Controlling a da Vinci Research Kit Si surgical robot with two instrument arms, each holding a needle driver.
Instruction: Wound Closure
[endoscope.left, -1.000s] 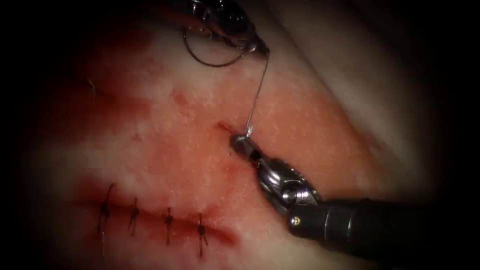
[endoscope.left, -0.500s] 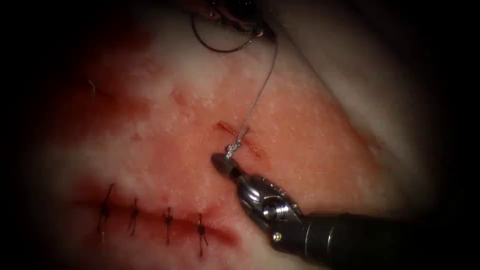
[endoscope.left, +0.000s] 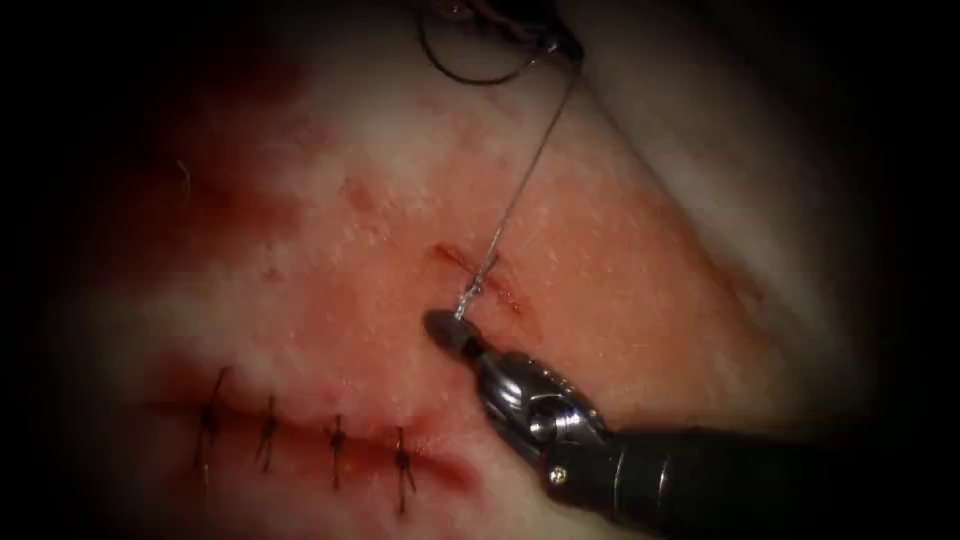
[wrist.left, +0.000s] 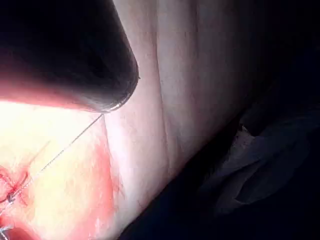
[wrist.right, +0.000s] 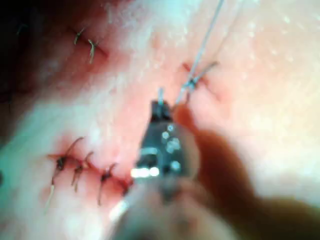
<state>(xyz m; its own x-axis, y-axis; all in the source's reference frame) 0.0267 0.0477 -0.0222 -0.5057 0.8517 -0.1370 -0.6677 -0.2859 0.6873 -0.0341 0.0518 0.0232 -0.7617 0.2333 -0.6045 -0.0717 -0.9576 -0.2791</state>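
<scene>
— Pale tissue (endoscope.left: 620, 250), stained with red fluid (endoscope.left: 230, 210), lies under the scope. Where is the needle?

— At the upper edge of the frame, just right of centre. The curved needle (endoscope.left: 470, 78) hangs clear of the tissue below the left tool (endoscope.left: 548, 38), whose jaws appear pinched where the thread (endoscope.left: 520, 185) meets the needle's tail.

— And the thread?

— It runs taut, down and to the left, to the small cut (endoscope.left: 478, 272) at centre frame.

— What about the right tool?

— The right tool (endoscope.left: 445, 328) comes in from the lower right, its tip just below the cut. Its jaws are pressed together on the thread's short end. The right wrist view shows that grip from close by (wrist.right: 159, 107).

— Anything else?

— Four dark stitches (endoscope.left: 337, 440) close a longer cut at the lower left.
</scene>
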